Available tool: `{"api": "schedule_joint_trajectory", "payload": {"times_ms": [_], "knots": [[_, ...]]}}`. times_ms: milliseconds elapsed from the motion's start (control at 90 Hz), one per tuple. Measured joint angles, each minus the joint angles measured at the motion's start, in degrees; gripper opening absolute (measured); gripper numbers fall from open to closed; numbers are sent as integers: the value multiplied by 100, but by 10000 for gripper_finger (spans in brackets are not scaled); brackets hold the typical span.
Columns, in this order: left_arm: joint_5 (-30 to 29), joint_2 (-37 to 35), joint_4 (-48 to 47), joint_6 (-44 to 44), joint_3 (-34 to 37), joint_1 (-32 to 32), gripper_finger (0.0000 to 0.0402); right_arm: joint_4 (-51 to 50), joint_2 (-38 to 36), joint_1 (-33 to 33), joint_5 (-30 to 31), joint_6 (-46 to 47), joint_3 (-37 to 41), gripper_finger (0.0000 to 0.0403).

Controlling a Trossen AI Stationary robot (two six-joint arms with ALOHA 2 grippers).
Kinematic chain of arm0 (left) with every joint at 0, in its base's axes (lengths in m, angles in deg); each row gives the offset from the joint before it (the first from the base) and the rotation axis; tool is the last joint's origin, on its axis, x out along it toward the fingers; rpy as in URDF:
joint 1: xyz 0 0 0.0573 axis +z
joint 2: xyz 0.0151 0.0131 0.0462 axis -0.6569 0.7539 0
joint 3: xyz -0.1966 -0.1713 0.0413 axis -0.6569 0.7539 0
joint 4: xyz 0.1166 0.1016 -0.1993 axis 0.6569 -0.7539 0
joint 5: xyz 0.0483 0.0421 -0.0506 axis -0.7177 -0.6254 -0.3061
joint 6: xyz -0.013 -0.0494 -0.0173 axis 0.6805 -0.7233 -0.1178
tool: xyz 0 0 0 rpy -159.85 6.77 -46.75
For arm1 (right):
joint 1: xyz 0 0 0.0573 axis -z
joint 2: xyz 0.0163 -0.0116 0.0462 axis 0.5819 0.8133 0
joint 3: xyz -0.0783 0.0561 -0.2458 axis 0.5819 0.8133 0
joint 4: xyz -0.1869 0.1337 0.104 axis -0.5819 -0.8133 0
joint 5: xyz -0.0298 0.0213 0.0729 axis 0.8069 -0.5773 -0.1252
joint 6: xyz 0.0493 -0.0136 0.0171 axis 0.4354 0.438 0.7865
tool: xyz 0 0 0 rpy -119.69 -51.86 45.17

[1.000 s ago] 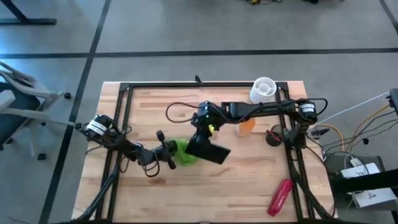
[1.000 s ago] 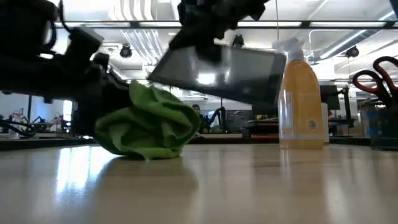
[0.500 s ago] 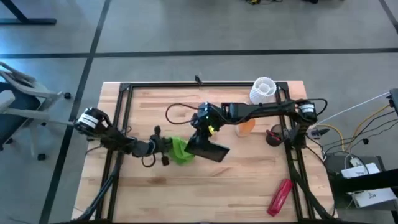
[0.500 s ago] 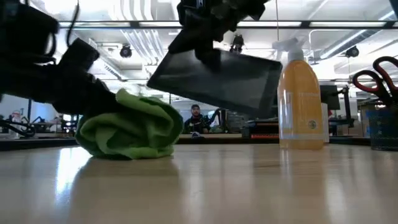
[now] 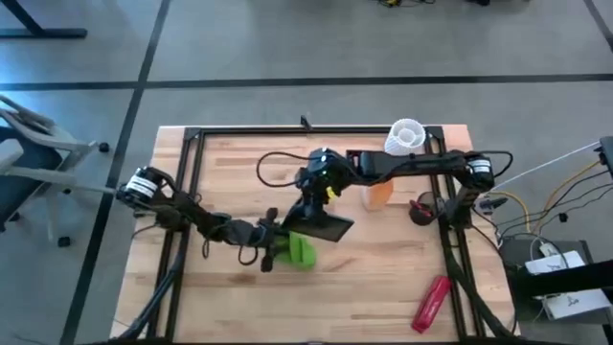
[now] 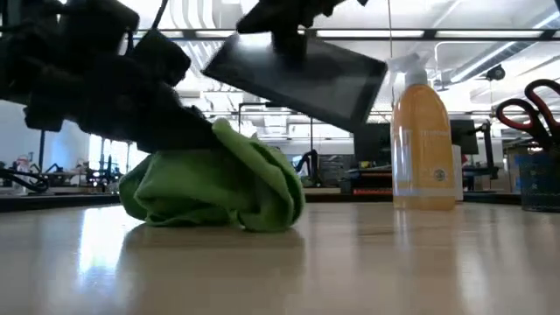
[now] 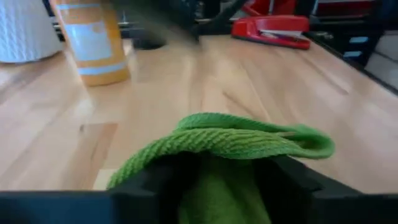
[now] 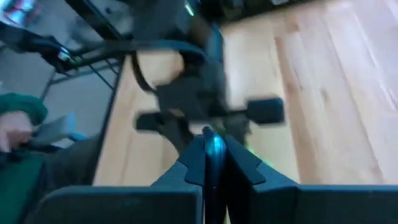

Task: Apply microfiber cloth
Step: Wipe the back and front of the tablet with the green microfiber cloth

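- Near the tabletop's point(image 5: 402, 278) middle, the left pincer point(image 5: 278, 249) is clamped on the cloth point(image 5: 298, 251). The left wrist view shows green folds bunched between its dark fingers point(image 7: 289, 180).
- Half a second ago the cloth sat further to the left, beside the device's point(image 5: 321, 228) near edge. Now the left arm has carried it rightward and toward the front edge, so the bundle lies just in front of the device's lower edge.
- From table height, the cloth point(image 6: 214, 184) rests on the wood as a rumpled heap, with the tilted device point(image 6: 293, 74) hanging above it and apart from it.
- The right pincer point(image 5: 314, 192) holds the device by its upper edge, off the wood, with its fingers point(image 8: 245, 165) narrowed onto the thin slab. The device looks lifted a little higher than a moment back.
- My reading: the cloth is being brought to the screen but has not met it yet, so wiping has not properly begun. The gap between cloth and glass has to close next.
- Further out stand the bottle point(image 5: 379, 195), the white cup point(image 5: 406, 137) and the stapler point(image 5: 430, 302), all well apart from the work.
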Motion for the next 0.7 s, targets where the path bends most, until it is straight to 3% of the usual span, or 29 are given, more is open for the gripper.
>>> {"api": "schedule_joint_trajectory", "payload": {"times_ms": [356,533,700], "knots": [[0,-1426,-53,-616,669,11,318,-21,69,-29,-3,-178,9,7],[51,-1676,-742,-907,619,11,354,6,71,-31,-2,-204,-48,7],[150,-2334,-1373,-1084,615,22,369,28,78,-28,-2,-259,-50,7]]}}
